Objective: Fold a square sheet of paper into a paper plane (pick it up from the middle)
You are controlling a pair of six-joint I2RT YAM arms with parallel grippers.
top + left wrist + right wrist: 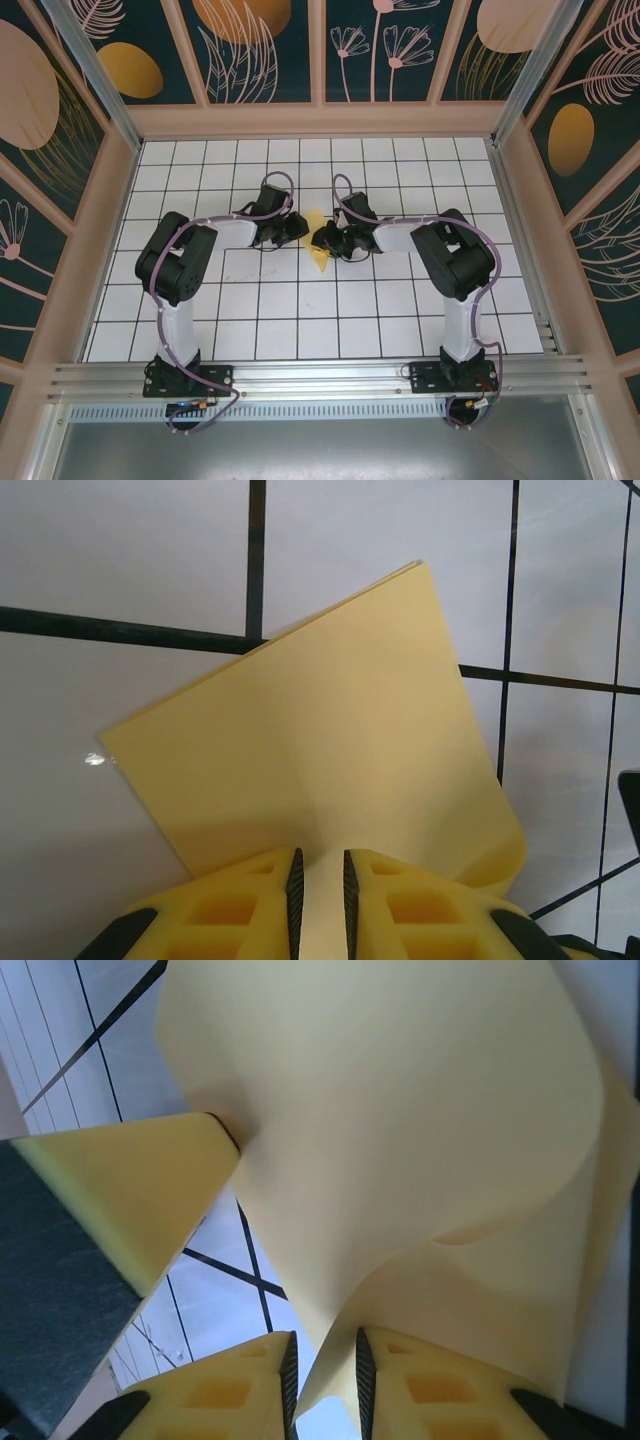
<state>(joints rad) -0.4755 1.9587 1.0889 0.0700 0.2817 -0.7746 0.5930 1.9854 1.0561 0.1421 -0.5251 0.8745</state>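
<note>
A folded yellow sheet [320, 255] rests on the middle of the table [300, 310]. The left gripper [320, 858] is slightly open at its edge. The sheet also runs between the narrowly parted fingers of the right gripper [327, 1340], grip unclear.

Square sheet of paper [330, 740]: pale yellow, folded double, curling, resting on the table, mid-workspace.

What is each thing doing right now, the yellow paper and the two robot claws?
square sheet of paper: folded over double, curling, resting on the table between the two grippers, not a plane yet.
left gripper: slightly open at the paper's edge.
right gripper: fingers nearly together with the paper running between them; pinched or loose, cannot tell.
</note>
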